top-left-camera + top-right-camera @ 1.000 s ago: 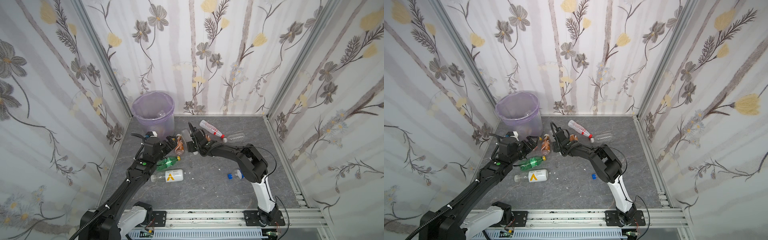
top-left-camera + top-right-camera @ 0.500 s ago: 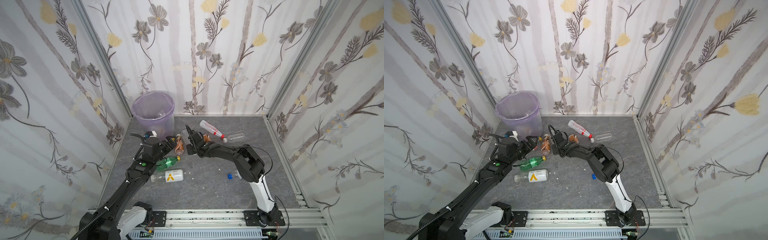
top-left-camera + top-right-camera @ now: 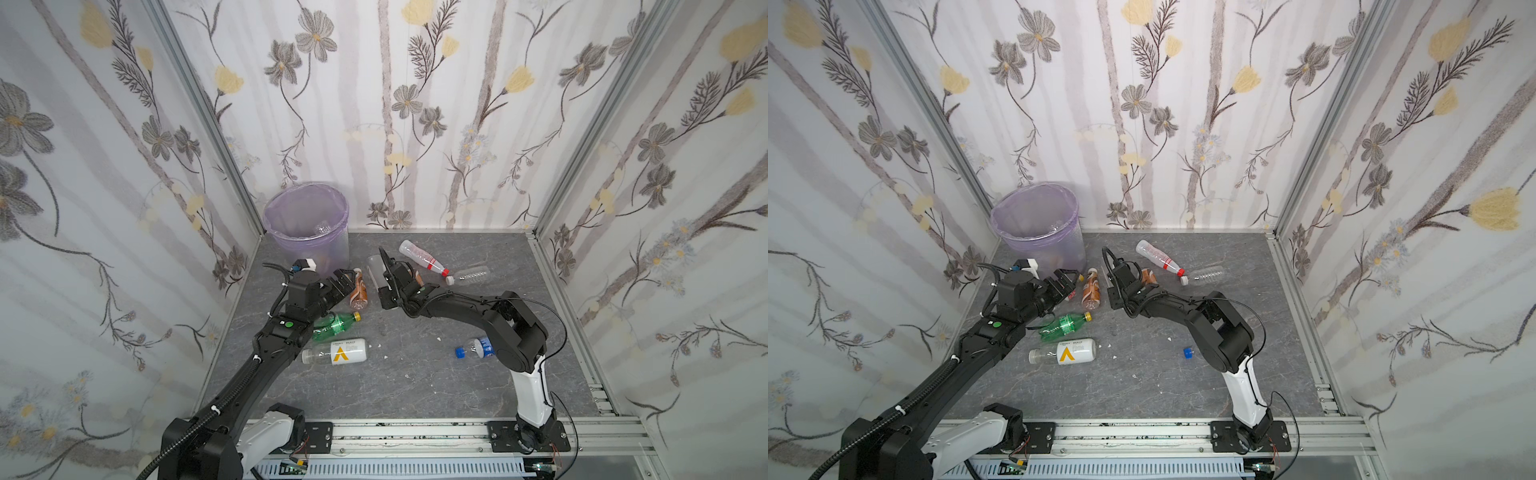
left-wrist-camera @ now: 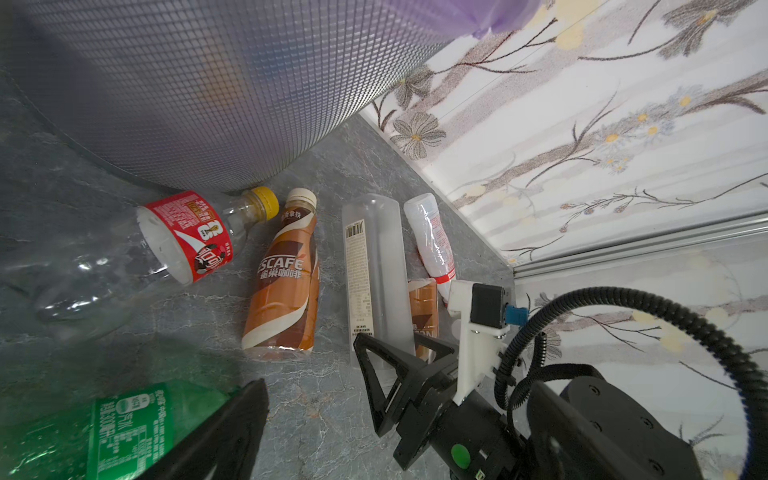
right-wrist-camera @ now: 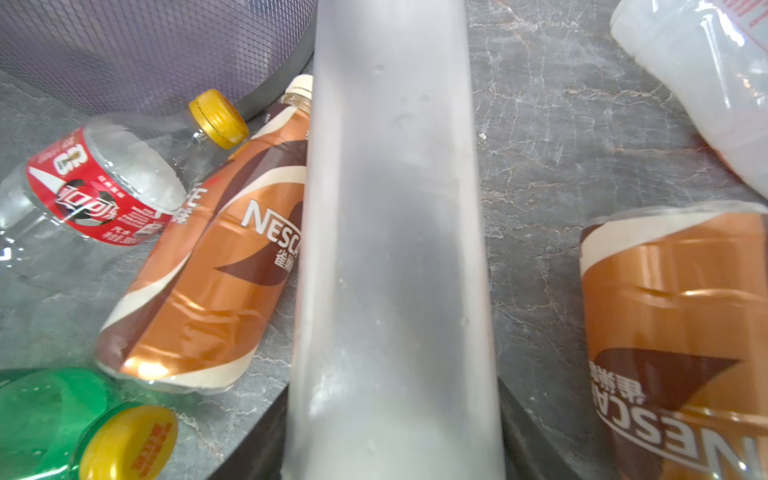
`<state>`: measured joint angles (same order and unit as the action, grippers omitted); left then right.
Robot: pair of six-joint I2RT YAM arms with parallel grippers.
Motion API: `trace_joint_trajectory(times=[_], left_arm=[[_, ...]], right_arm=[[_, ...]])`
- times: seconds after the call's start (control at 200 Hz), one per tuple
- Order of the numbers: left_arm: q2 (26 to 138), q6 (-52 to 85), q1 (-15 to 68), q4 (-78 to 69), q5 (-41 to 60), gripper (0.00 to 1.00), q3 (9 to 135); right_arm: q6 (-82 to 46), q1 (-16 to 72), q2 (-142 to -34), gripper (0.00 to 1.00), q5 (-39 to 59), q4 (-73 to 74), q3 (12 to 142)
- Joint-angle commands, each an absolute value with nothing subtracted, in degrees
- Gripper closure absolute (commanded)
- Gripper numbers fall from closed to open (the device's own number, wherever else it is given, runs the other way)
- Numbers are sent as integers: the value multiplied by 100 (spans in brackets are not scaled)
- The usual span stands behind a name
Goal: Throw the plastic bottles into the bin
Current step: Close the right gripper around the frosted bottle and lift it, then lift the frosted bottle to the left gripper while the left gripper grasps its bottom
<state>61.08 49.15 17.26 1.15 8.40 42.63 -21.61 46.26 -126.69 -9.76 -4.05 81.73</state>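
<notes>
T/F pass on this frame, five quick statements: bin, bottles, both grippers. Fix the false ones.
1. The bin stands upright in the back left corner. True.
2. The green bottle stands upright. False: it lies on its side on the floor.
3. The right gripper has its jaws either side of the frosted bottle. True.
4. The left gripper is shut on the white-and-yellow bottle. False: it is open, and that bottle lies on the floor, not in the jaws.
5. The red-capped bottle is in the bin. False: it lies on the floor.
</notes>
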Motion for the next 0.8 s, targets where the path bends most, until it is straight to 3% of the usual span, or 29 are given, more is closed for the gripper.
trace_joint_trajectory(times=[0.0,0.37,0.794], left_arm=[[6149,5016,1722,-35,866,0,4370],[7118,4777,1744,-44,1531,0,5376],[7797,4789,1981,-79,1591,0,6257]], right_arm=[[-2180,4623,-12450,45,-1020,-63,8076],[-2180,4882,-11206,45,-938,98,7473],[-2162,5181,-9965,45,-848,359,6903]])
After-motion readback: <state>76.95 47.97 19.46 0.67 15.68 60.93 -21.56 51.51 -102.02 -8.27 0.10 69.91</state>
